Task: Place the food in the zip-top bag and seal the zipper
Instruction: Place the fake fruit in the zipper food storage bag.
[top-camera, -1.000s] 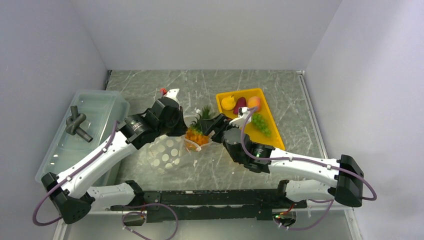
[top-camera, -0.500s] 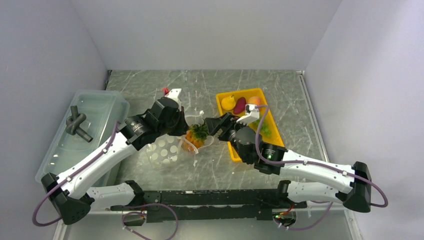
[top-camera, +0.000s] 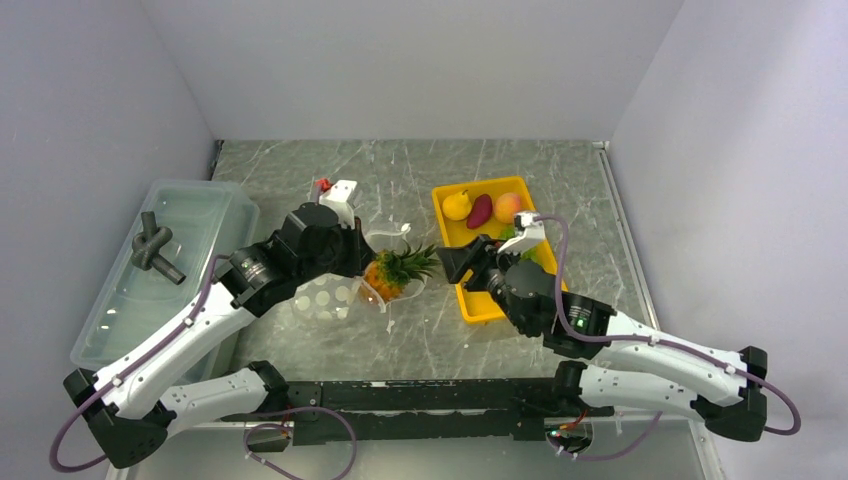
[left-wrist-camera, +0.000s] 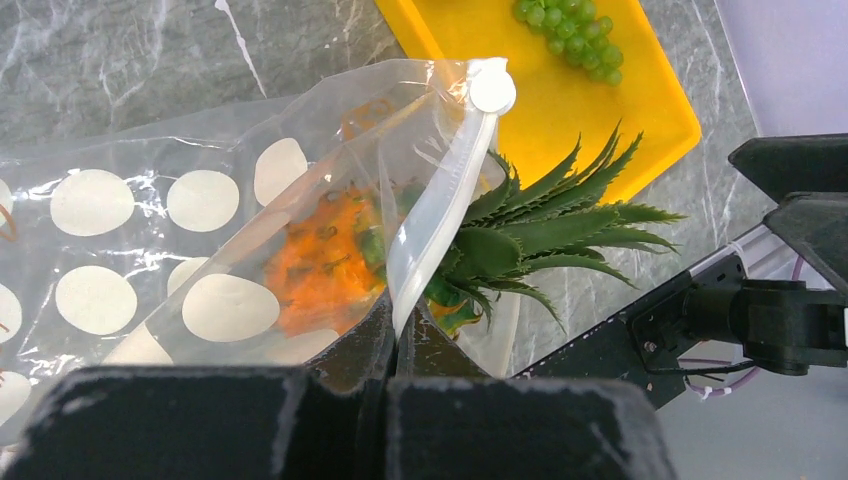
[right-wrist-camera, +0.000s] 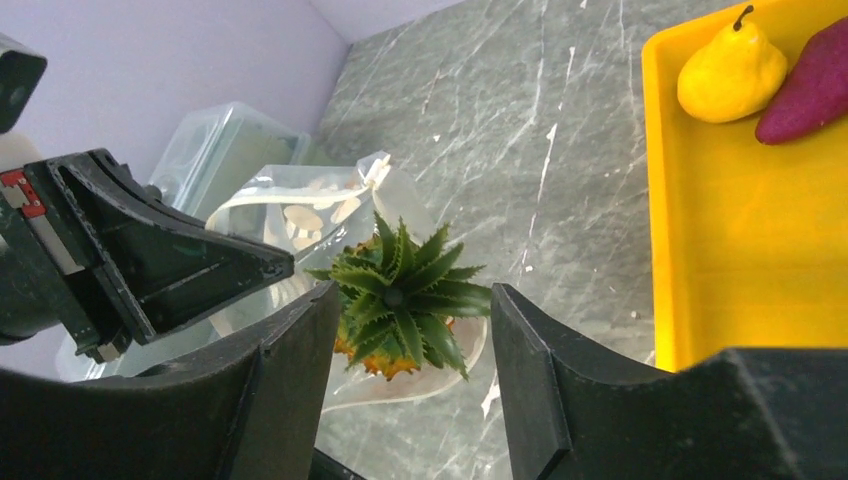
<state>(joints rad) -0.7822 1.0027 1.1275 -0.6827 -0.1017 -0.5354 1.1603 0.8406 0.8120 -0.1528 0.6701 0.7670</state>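
The clear zip-top bag with white dots lies at the table's middle-left, mouth facing right. The orange pineapple sits partly inside it, its green crown sticking out of the mouth. My left gripper is shut on the bag's whitish zipper strip and holds the mouth up. My right gripper is open and empty, just right of the crown. A peach-coloured fruit, a dark red-purple piece and green grapes lie in the yellow tray.
A yellow pear also lies in the tray. A translucent lidded bin with a dark knotted object on its lid stands at the left. White walls close in the table on three sides.
My right gripper drew back to the right. The pineapple now rests in the bag's mouth. My left gripper kept hold of the bag edge.
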